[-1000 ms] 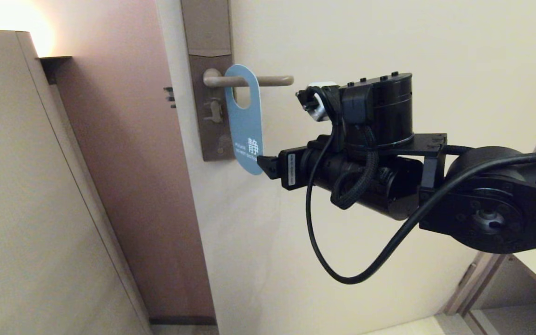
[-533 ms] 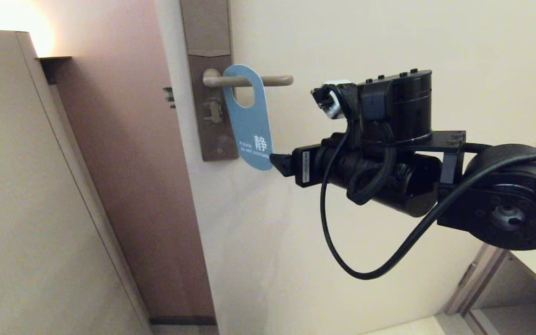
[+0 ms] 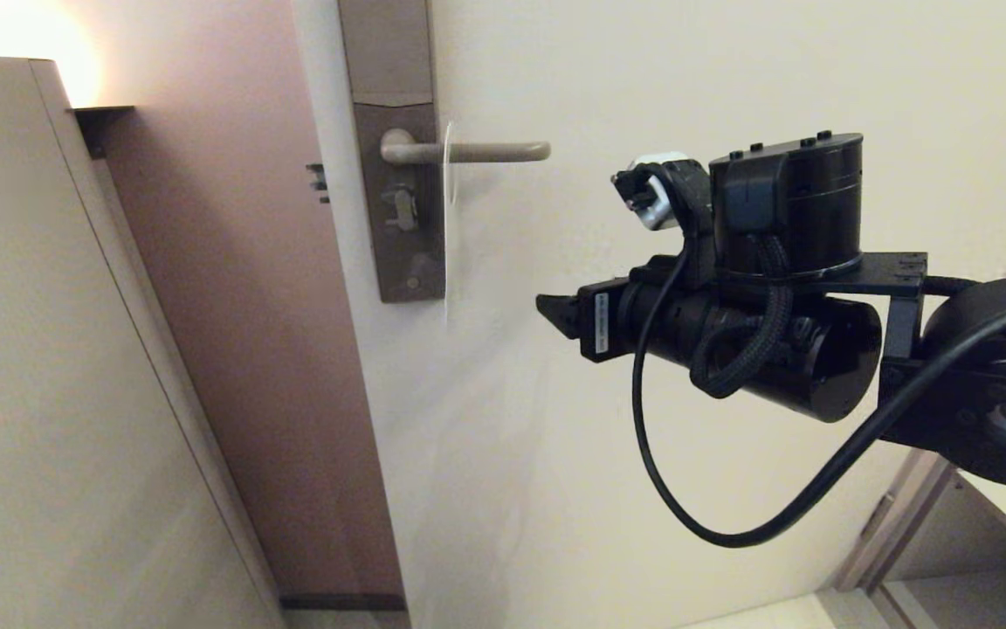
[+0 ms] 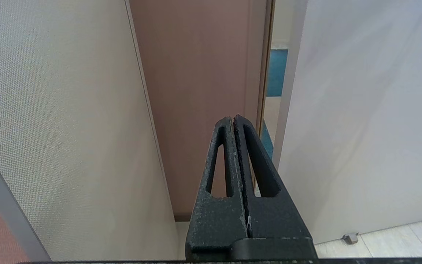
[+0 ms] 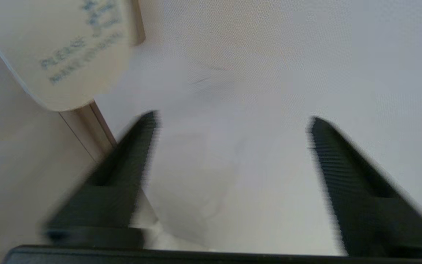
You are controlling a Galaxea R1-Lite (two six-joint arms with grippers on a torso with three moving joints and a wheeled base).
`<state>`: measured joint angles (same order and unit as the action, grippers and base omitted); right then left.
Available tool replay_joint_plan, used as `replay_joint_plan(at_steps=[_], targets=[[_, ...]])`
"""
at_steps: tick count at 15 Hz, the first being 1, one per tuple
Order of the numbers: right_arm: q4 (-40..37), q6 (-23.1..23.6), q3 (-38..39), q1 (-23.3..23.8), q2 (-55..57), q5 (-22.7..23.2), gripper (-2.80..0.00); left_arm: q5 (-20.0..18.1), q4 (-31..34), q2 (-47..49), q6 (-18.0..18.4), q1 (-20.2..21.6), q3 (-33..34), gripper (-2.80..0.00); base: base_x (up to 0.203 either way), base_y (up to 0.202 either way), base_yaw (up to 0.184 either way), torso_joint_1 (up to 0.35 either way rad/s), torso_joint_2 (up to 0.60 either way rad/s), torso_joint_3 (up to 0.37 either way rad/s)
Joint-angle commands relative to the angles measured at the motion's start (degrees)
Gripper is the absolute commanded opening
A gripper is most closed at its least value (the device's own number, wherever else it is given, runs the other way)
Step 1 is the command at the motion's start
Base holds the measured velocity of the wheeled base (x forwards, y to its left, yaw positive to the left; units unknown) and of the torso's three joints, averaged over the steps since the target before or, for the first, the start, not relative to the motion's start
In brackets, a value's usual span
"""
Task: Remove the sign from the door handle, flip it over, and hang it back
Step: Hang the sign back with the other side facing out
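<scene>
Sign (image 3: 448, 223) hangs on the door handle (image 3: 468, 152), seen edge-on from the head camera as a thin pale vertical sliver, just beside the brown backplate (image 3: 399, 201). Right wrist camera catches its white face (image 5: 60, 51) with teal "PLEASE MAKE UP" lettering, blurred. Right claw (image 3: 555, 310) sits to the right of the sign, near it but apart, level with the sign's lower end; fingers (image 5: 123, 179) spread wide, released, nothing between them. Left claw (image 4: 233, 123) clenched, fingers pressed together, gripping nothing, facing the gap between a beige textured panel (image 4: 60, 121) and the door (image 4: 361, 121); out of the head camera's sight. Handle lever is horizontal, its free end pointing toward the right arm
</scene>
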<state>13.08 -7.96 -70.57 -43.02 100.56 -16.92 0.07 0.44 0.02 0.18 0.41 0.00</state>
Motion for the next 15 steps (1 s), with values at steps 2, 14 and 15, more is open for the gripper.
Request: replay_joint_plan(at_steps=[2, 14, 15], targets=[[0.1, 0.1, 0.08, -0.13, -0.22, -0.13, -2.8, 0.01, 0.0, -0.02, -0.01, 0.02, 0.0, -2.8, 0.0, 0.0, 0.0, 0.0, 0.0, 0.0], [0.04, 0.92, -8.98, -1.7, 5.15, 0.83, -2.8, 0.01, 0.0, -0.02, -0.01, 0.02, 0.0, -2.8, 0.0, 0.0, 0.0, 0.0, 0.0, 0.0], [0.08, 1.19, -10.61, -2.52, 6.57, 0.84, -2.8, 0.01, 0.0, -0.02, -0.09, 0.02, 0.0, -2.8, 0.0, 0.0, 0.0, 0.0, 0.0, 0.0]])
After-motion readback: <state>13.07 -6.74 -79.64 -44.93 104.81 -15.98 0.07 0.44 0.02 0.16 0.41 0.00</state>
